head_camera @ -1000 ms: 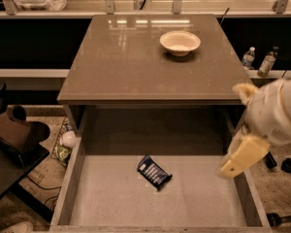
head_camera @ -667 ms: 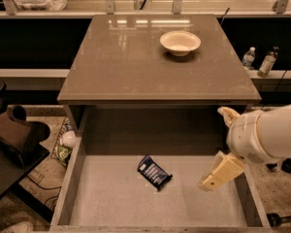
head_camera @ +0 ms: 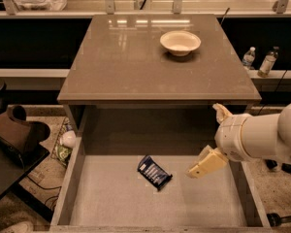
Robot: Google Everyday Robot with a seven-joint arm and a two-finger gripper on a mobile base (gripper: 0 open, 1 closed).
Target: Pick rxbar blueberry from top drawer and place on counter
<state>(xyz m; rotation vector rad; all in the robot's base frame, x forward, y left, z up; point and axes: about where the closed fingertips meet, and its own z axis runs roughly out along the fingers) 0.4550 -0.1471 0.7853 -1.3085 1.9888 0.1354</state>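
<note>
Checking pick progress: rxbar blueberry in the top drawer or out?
In. The rxbar blueberry lies flat on the top drawer floor; the gripper hangs open beside it, not touching.

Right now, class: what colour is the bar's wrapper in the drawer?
Dark blue with a white patch: rxbar blueberry, camera view. Tool hangs to its right.

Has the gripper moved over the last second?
Yes. The gripper has moved left and lower, away from the right wall of the top drawer and closer to the rxbar blueberry, which lies where it was.
</note>
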